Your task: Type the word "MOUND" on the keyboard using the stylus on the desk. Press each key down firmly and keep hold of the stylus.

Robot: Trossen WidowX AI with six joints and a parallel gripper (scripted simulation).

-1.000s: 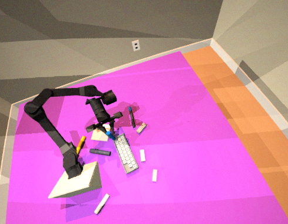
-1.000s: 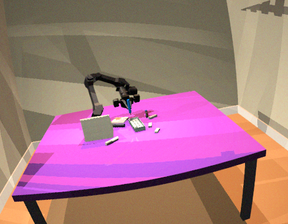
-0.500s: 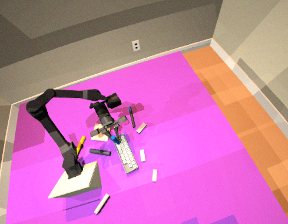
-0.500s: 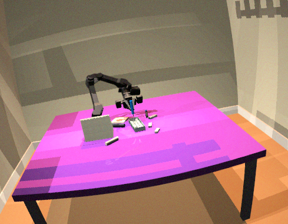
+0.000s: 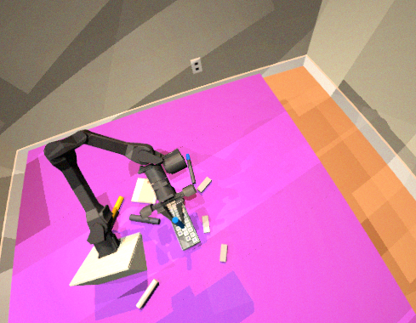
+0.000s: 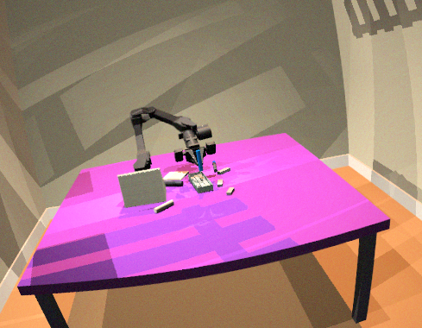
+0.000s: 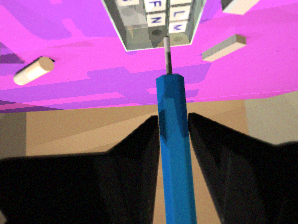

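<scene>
My gripper point(image 5: 174, 212) point(image 6: 196, 154) point(image 7: 173, 121) is shut on the blue stylus point(image 5: 178, 222) point(image 6: 199, 160) point(image 7: 172, 135) and holds it upright, pointing down. The stylus's thin grey tip point(image 7: 167, 50) is over the edge row of the small grey keyboard point(image 5: 190, 236) point(image 6: 202, 182) point(image 7: 134, 36), below the keys marked N and V. I cannot tell whether the tip touches a key. The keyboard lies flat on the pink table point(image 5: 269, 204) point(image 6: 268, 186), right under the gripper.
A dark pen with a blue tip point(image 5: 190, 168) point(image 6: 215, 166), a yellow pen point(image 5: 117, 206), a dark cylinder point(image 5: 145, 219) and several white blocks point(image 5: 206, 223) point(image 5: 223, 252) point(image 7: 223, 47) lie around the keyboard. A white wedge point(image 5: 120, 263) point(image 6: 141, 186) stands at the arm's base.
</scene>
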